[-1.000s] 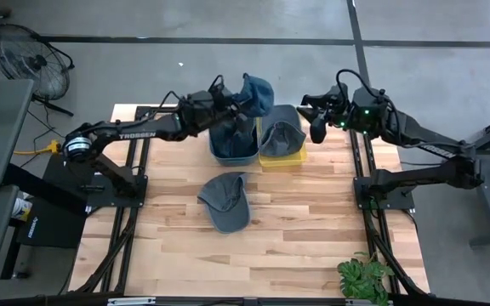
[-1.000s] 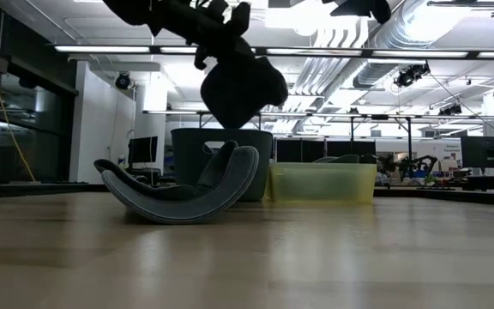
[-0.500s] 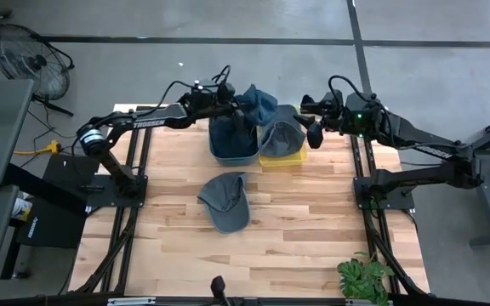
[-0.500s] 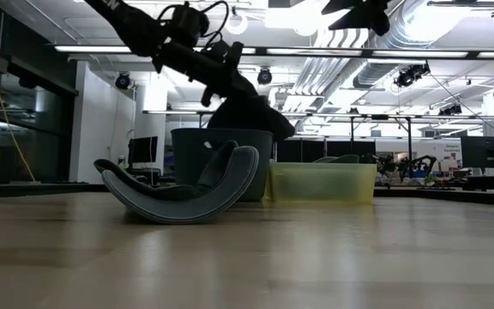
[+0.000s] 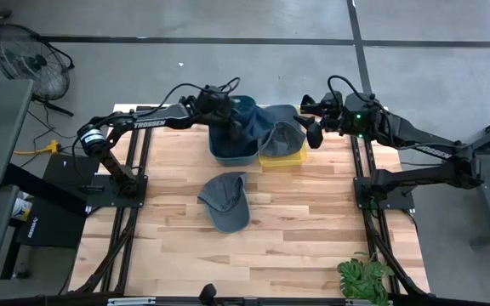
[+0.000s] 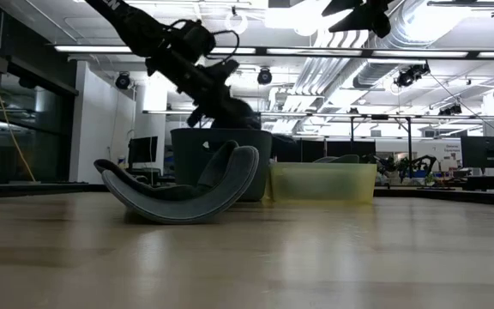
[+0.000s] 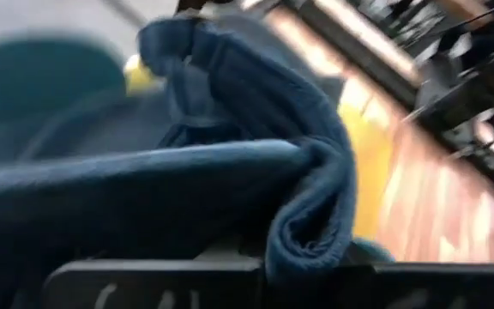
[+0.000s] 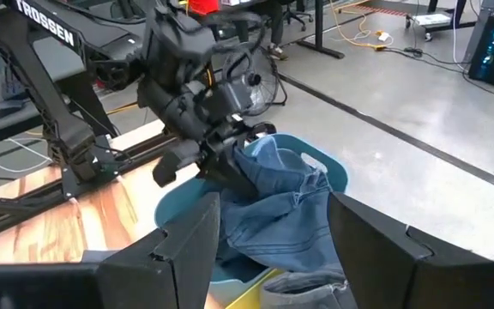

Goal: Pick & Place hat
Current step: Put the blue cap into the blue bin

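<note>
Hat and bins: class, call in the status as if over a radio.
Left end effector shut on blue hat, over the blue bin. Right end effector open, by the yellow bin. Gray cap loose on table; nothing blocking.

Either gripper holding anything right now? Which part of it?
The left gripper is shut on a blue hat, pinching bunched fabric at its edge, over the blue bin. The right gripper is open and holds nothing, beside the yellow bin.
</note>
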Available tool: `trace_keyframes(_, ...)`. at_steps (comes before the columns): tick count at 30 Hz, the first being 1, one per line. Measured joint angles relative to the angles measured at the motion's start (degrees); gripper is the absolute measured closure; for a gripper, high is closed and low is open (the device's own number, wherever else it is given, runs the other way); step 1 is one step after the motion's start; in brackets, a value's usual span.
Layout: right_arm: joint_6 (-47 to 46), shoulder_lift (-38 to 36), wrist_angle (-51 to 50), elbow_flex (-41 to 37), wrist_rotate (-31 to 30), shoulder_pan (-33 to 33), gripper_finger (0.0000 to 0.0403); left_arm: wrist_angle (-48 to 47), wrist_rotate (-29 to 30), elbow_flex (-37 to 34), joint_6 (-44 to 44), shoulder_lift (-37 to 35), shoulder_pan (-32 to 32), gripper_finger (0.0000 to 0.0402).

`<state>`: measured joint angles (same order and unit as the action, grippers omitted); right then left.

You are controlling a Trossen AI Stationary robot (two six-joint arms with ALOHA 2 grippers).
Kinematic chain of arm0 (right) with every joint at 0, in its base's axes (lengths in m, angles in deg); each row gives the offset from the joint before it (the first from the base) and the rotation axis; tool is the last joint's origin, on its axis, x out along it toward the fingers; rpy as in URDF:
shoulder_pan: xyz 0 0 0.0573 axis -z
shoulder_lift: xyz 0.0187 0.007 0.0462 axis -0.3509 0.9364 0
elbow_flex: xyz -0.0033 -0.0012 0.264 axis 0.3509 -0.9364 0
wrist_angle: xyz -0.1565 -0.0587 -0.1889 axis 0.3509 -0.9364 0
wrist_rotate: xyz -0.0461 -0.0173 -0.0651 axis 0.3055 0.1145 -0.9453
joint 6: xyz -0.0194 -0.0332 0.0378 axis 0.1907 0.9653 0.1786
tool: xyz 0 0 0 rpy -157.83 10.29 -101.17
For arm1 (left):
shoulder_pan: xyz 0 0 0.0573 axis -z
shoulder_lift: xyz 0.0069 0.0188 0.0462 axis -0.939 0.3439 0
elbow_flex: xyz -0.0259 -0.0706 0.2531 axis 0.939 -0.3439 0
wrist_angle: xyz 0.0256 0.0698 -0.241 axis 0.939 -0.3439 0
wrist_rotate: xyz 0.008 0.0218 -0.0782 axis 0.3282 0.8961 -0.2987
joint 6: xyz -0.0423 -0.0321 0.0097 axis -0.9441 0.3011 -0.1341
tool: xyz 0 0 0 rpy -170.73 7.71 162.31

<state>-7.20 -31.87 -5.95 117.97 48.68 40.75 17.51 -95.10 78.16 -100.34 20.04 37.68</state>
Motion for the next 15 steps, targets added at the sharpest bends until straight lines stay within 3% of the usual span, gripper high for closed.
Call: trace_keyframes(15,-3.6,6.5,-0.3,0.0,4.1,0.0,0.0192,-11.2,7.8,0.0,-8.9,-3.2,0.0,0.0402)
